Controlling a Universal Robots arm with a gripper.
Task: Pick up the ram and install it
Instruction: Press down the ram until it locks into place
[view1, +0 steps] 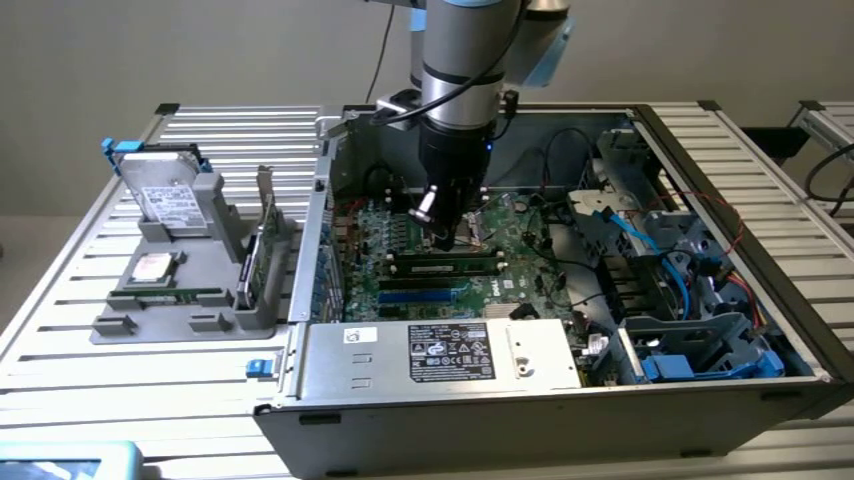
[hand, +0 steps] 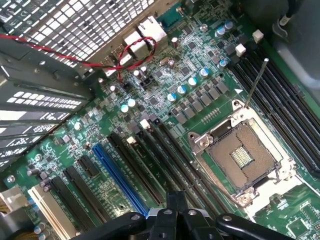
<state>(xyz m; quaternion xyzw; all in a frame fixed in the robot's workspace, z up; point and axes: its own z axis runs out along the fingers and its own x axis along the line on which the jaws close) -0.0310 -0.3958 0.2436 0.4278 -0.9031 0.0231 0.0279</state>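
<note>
Closest to the wrist camera, the gripper (hand: 172, 212) has its jaws fully closed, hovering just above the motherboard (hand: 165, 95) slots; nothing is pinched between them. A ram (view1: 447, 266) stick sits seated in a slot just below the jaws. Judged light, rigid and brittle, it should be gripped by its long edges, clear of the chips.

Glossy green motherboard (hand: 200, 85); matt perforated metal case (hand: 75, 25)

Hand (view1: 446, 240) over motherboard (view1: 521, 230) inside case (view1: 534, 400); ram (view1: 447, 267) in slot
</note>
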